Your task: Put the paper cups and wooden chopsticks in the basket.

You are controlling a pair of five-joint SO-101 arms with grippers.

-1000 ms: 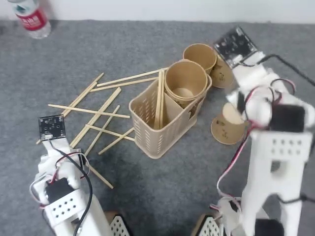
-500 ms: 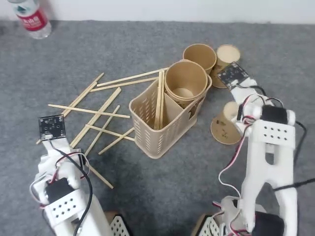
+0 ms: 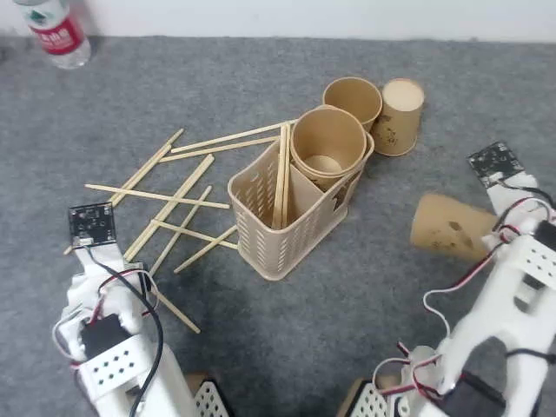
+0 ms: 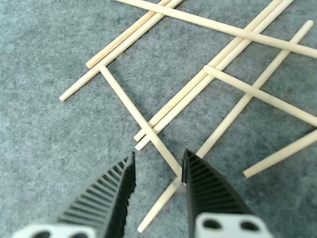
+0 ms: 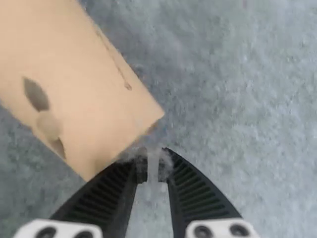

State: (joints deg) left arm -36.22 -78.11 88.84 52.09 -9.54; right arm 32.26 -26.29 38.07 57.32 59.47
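Observation:
The beige basket point(image 3: 278, 228) stands mid-table with stacked paper cups point(image 3: 328, 143) and a few chopsticks point(image 3: 281, 174) inside. Behind it are an upright cup point(image 3: 352, 100) and an upside-down cup point(image 3: 398, 117). Another paper cup point(image 3: 450, 228) lies tilted on its side at the right, and my right gripper point(image 5: 154, 171) is shut just beside its end point(image 5: 64, 94). Loose wooden chopsticks point(image 3: 169, 195) lie crossed left of the basket. My left gripper point(image 4: 158, 163) hovers open over them, one chopstick point(image 4: 141, 119) running between its fingertips.
A plastic bottle point(image 3: 54, 33) lies at the far left corner of the grey carpet point(image 3: 287, 330). Bare carpet lies in front of the basket, between the two arm bases.
My right arm has drawn back to the right and toward the front, and the paper cup now lies on its side. The left arm has not moved.

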